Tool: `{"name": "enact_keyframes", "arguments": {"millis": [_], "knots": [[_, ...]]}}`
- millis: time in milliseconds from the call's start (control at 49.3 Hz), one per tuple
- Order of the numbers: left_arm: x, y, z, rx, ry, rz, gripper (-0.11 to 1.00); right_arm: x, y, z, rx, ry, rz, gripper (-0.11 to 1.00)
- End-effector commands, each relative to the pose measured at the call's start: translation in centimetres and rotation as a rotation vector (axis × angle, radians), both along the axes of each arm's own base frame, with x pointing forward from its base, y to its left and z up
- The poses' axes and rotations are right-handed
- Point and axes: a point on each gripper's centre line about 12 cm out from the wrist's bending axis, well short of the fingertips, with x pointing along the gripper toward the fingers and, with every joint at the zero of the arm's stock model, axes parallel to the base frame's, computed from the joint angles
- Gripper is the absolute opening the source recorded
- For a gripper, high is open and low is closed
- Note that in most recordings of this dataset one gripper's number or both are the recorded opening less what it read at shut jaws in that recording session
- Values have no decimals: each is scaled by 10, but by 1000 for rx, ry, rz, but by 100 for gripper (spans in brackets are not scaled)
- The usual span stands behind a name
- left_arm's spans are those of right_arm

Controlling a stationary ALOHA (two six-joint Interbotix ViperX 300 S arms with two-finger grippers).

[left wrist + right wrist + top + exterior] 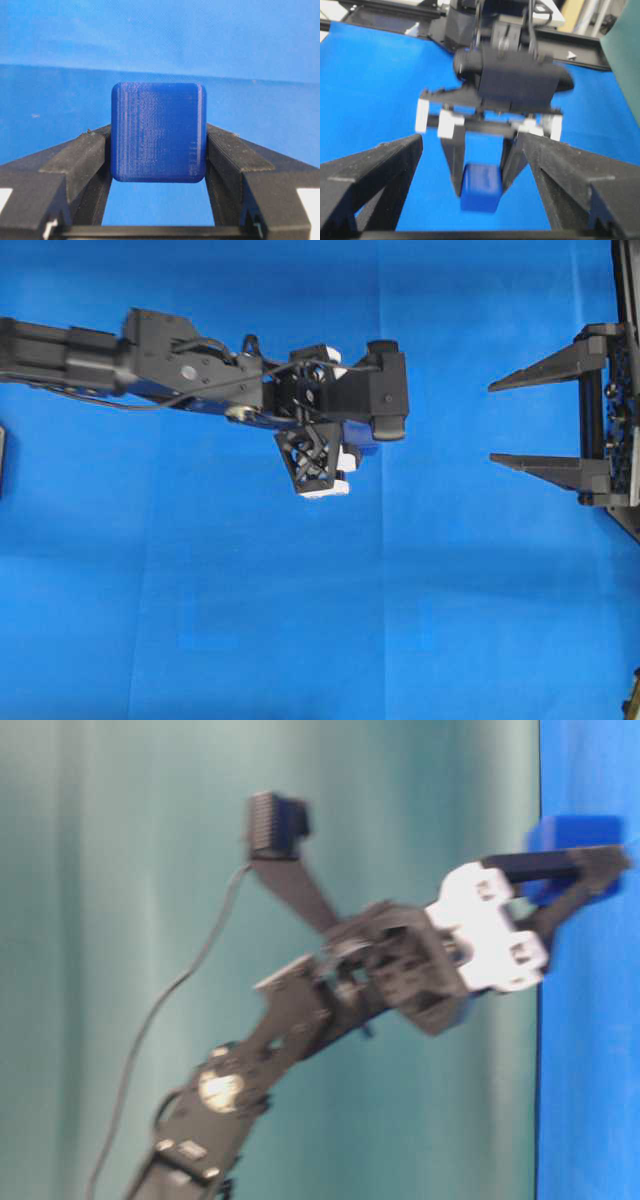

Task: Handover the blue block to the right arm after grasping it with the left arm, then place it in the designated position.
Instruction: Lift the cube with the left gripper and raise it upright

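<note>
Blue block (158,131): frame centre of the left wrist view, off the cloth — carried for handover.
Blue cloth (300,620): fills the overhead view.
Left gripper (481,189): pinching the block's sides.
Right gripper (495,422): far right — spread wide, waiting to receive.

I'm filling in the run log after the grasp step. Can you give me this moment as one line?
stage: pre-handover | left gripper: shut on blue block | block: lifted off cloth | right gripper: open, apart from block
</note>
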Motion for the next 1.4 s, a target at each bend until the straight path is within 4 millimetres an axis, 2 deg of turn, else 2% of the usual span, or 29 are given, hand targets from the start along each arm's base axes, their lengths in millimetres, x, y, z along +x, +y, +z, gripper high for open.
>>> {"name": "enact_keyframes", "arguments": {"millis": [0, 223, 669, 933, 1054, 1379], "knots": [[-2, -2, 48, 6, -81, -5, 46, 2, 0, 6, 5, -14, -1, 93], [-10, -6, 84, 9, -93, -14, 46, 3, 0, 4, 5, -8, -1, 93], [-10, -8, 119, 11, -61, -23, 46, 3, 0, 2, 6, 5, -1, 93], [-17, -9, 144, 14, -71, -25, 46, 3, 0, 2, 6, 6, -1, 93], [-21, -9, 150, 16, -82, -25, 46, 3, 0, 2, 6, 6, 0, 93], [-22, -11, 148, 15, -76, -30, 46, 3, 0, 2, 6, 6, -1, 93]]}}
